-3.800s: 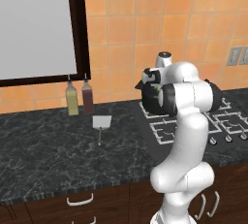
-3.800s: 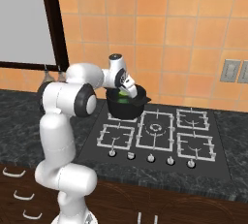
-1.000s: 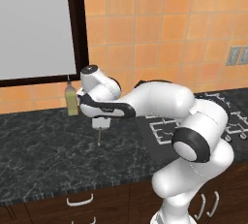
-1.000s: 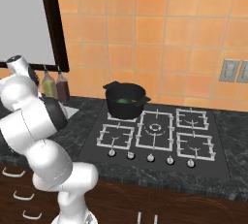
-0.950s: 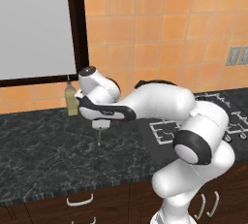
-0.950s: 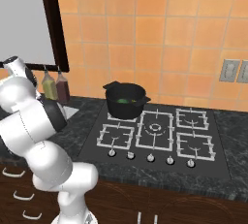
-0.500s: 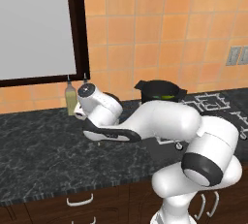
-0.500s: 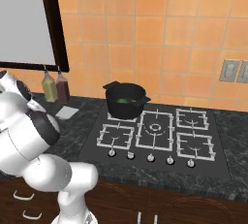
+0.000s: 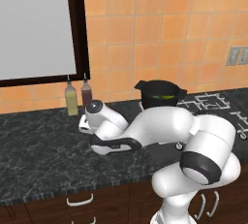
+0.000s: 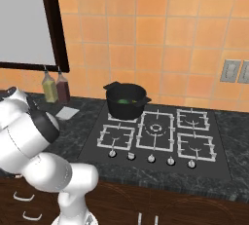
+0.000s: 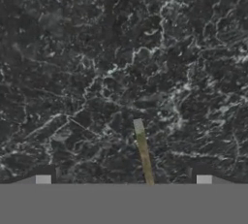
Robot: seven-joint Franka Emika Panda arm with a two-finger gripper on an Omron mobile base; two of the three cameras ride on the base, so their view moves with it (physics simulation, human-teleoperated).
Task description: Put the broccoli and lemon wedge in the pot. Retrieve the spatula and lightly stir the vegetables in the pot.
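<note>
Claw fingertips [image 11: 43, 179] peek up at the lower left and lower right of the hand view, set wide apart and released, with the spatula [image 11: 144, 152] running between them: its thin tan handle lies on the dark speckled counter [image 11: 97, 63], from bottom centre up toward mid-frame. Its pale blade shows at left of centre in the right base view, near two bottles [image 10: 54, 86]. Right of centre in the left base view, the pot [image 9: 160, 93] sits on the stove [image 10: 155, 136], green inside

We look from behind the arm, left and right, sharing the pot [image 9: 160, 95] [image 10: 126, 100]; our hand camera presses close above the bench [image 11: 121, 63].
</note>
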